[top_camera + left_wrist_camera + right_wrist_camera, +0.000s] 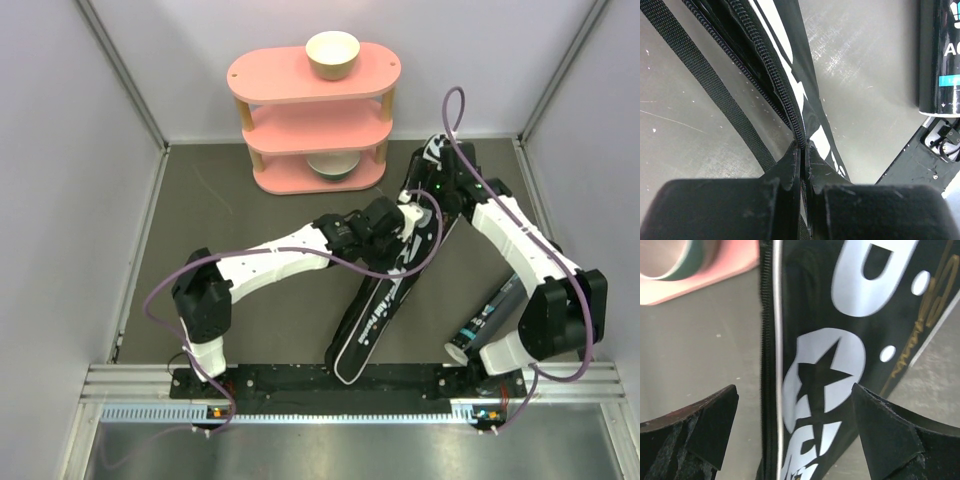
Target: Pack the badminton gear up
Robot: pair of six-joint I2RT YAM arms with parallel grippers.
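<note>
The long black bag (pixel 365 330) with white lettering lies slantwise on the grey table, from the near edge toward the back right. My left gripper (pixel 405 215) sits over its upper half. In the left wrist view this gripper (pixel 804 145) is shut on the bag's zipper edge (pixel 782 90), with a black strap (pixel 715 95) trailing beside it. My right gripper (pixel 437 188) hovers over the bag's far end. Its jaws (pixel 795 390) stand wide open astride the lettered panel (pixel 840 365) without touching it. A black tube (pixel 487 320) lies to the right of the bag, and its end (pixel 940 50) shows in the left wrist view.
A pink three-tier shelf (pixel 315 120) stands at the back with a cream bowl (pixel 332 55) on top and another bowl (pixel 335 165) on its lowest tier. Its base (pixel 700 280) lies just left of the bag's far end. White walls close in three sides.
</note>
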